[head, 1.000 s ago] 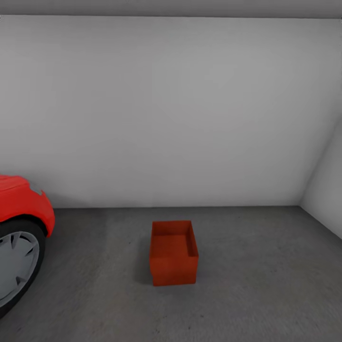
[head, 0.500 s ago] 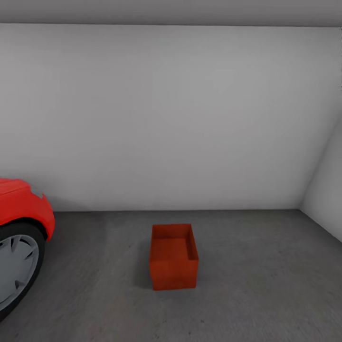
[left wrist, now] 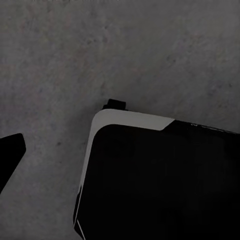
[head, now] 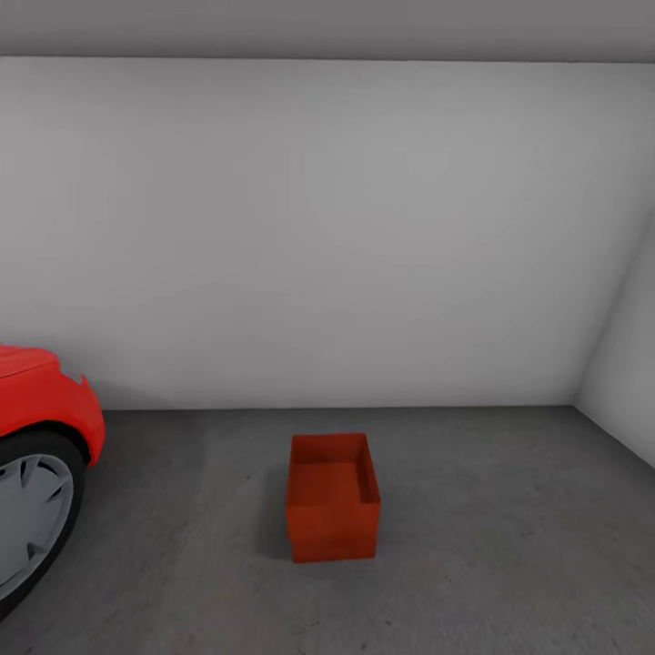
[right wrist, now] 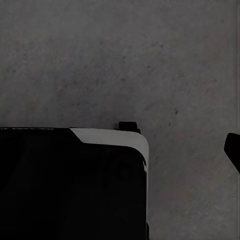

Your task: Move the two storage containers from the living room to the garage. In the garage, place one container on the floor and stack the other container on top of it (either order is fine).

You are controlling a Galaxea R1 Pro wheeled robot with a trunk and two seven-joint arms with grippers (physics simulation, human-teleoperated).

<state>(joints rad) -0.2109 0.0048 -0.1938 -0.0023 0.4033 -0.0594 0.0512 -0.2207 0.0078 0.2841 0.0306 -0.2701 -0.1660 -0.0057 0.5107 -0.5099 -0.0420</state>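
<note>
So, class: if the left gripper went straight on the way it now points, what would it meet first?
Most likely the floor: the left wrist view looks down on bare grey concrete beside the robot's base, with nothing between. How far down is unclear.

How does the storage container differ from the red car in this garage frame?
The storage container is a darker orange-red; the red car is brighter. The container is boxy and open-topped with flat walls, while the car is curved, with a wheel. The container shows whole, mid-floor; the car is cut off at the left edge. Both rest on the grey floor.
</note>
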